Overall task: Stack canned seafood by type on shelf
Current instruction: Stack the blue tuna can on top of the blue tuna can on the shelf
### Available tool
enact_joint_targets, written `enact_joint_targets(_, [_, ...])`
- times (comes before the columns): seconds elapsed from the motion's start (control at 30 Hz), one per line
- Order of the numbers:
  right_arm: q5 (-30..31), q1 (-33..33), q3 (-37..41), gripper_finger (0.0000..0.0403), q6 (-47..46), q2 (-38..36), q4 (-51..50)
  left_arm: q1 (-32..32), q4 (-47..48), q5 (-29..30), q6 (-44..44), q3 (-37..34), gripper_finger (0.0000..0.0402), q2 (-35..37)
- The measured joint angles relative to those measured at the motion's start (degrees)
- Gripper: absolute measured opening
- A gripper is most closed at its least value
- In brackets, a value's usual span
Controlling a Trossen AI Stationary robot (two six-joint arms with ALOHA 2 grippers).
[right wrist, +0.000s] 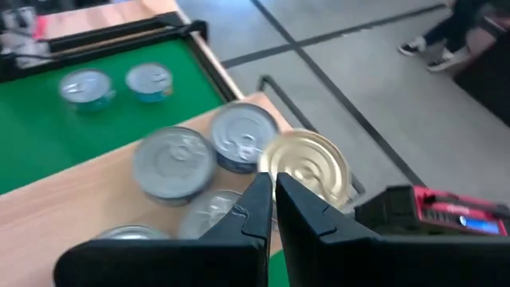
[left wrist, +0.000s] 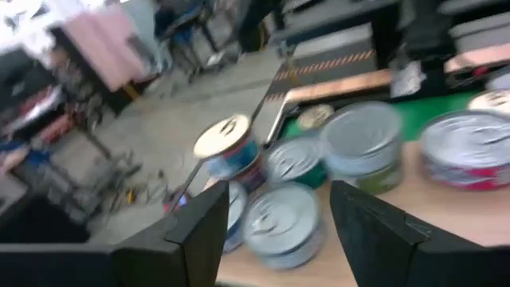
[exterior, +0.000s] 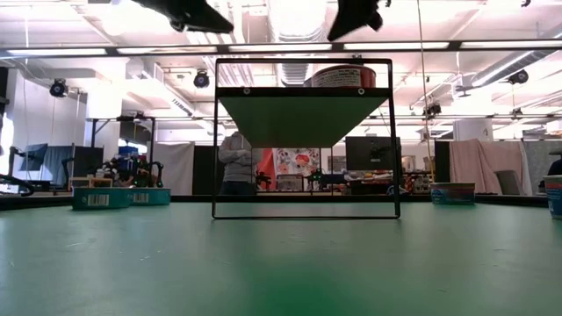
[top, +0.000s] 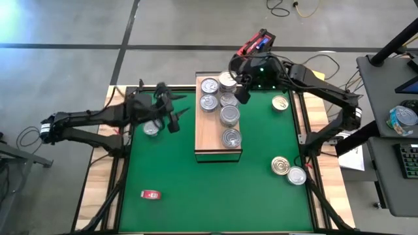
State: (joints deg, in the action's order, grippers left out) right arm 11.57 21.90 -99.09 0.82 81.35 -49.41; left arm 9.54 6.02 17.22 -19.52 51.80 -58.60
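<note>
The light-wood shelf [top: 210,140] stands mid-table with several tins of canned seafood [top: 230,115] on it. Most have silver lids; one at the far end has a gold lid [right wrist: 307,167]. My left gripper [top: 177,117] hovers open just left of the shelf, above the mat. The left wrist view shows shelf tins [left wrist: 283,223] beyond its spread fingers, with nothing between them. My right gripper [right wrist: 273,182] is shut and empty above the shelf's far right corner [top: 243,94], close to the gold-lidded tin. A silver tin [top: 151,128] rests flat on the mat under the left arm.
Loose tins lie on the green mat [top: 196,196]: a gold-lidded one [top: 280,103] at the far right, and a gold one [top: 281,165] beside a silver one [top: 296,175] at the near right. A small red flat object [top: 151,194] lies near left.
</note>
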Motion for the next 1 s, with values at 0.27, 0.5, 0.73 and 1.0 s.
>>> enact_joint_targets(0.27, [-0.03,3.88,13.79,0.0012,-1.12,-6.06,8.35,16.58,12.54,-24.03,5.43,10.54,0.0164,-8.21])
enact_joint_targets(0.5, [-0.02,4.04,20.26,0.0012,-2.77,-9.01,11.65,25.95,19.43,-27.71,7.1,19.87,0.0127,-17.42])
enact_joint_targets(0.73, [-0.02,4.04,22.9,0.0012,-3.91,-9.19,12.09,28.54,21.27,-28.9,5.63,25.78,0.0104,-25.85])
enact_joint_targets(1.0, [0.0,4.01,23.44,0.0012,-3.06,-9.26,12.24,30.39,25.17,-28.86,8.85,31.13,0.0103,-33.04])
